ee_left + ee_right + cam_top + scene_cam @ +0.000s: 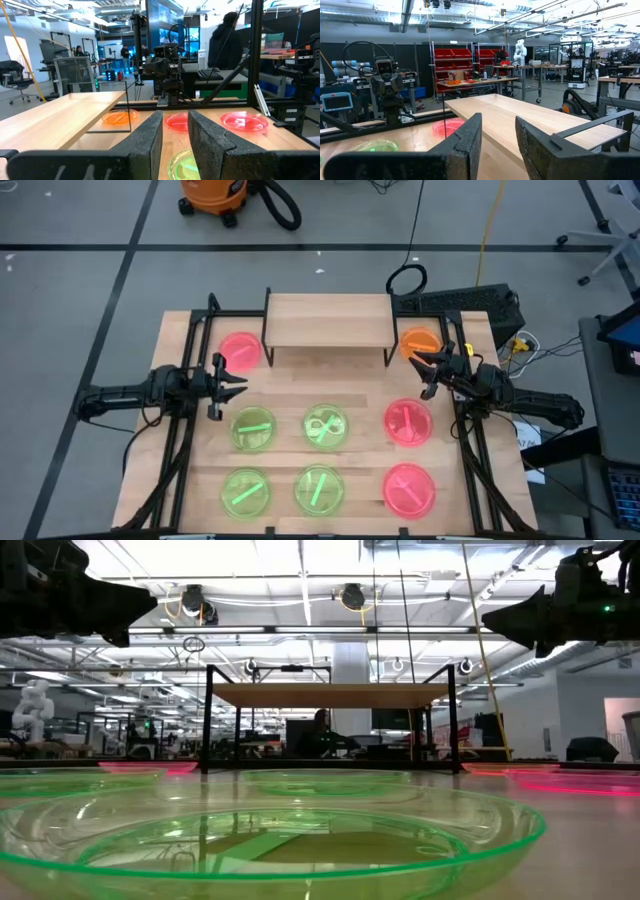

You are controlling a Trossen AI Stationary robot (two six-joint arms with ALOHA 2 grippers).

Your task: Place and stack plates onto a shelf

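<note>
The shelf (328, 320) stands at the table's far middle on thin black legs, its light-wood board bare. Several plates lie flat on the tabletop. A pink plate (240, 350) sits left of the shelf and an orange plate (420, 342) right of it. Two green plates (253, 428) (326, 427) and a pink one (408, 422) form the middle row. Two green (245, 491) (319, 489) and a pink (410, 488) form the near row. My left gripper (236, 385) hovers open between the left pink plate and a green one. My right gripper (420, 372) hovers open beside the orange plate.
Black frame rails run along the table's left and right sides under both arms. A bulky black object (470, 302) and cables lie beyond the far right corner. People and workbenches show in the room beyond the table. Bare wood lies under the shelf and in front of it.
</note>
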